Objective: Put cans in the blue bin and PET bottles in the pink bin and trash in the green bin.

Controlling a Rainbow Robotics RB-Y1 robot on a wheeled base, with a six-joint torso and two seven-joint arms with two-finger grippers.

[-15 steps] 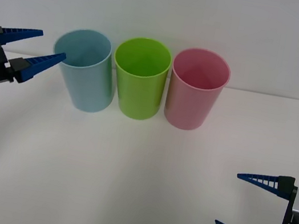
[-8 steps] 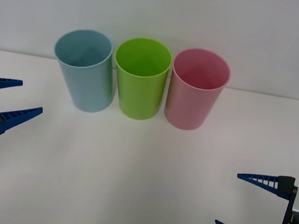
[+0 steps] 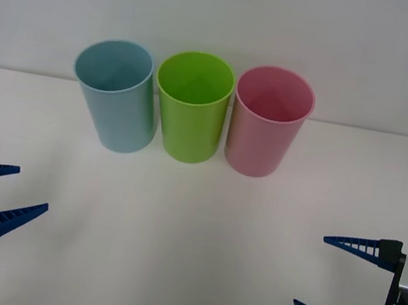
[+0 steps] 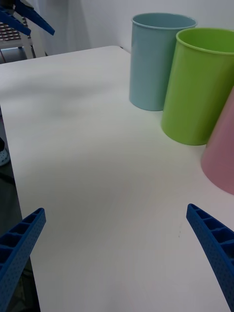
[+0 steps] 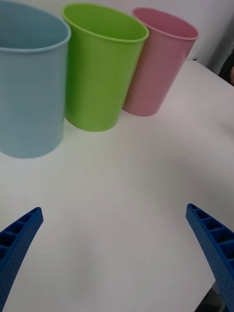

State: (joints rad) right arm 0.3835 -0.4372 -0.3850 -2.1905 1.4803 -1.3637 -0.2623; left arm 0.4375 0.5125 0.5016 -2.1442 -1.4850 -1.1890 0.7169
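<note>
Worktop (image 3: 189,237): white, carrying three upright bins in a row along its far side.

Blue bin (image 3: 115,104): standing at the robot's left end of the row, just beside the green bin (image 3: 189,114).

Green bin: sitting in the middle, between the blue bin and the pink bin (image 3: 266,130).

Pink bin: standing at the right end, just beside the green one.

Left gripper (image 3: 23,193): hovering well above the near left of the worktop, fingers spread wide, gripping nothing, well apart from the bins.

Right gripper (image 3: 311,272): hovering over the near right, fingers spread wide, gripping nothing.
</note>
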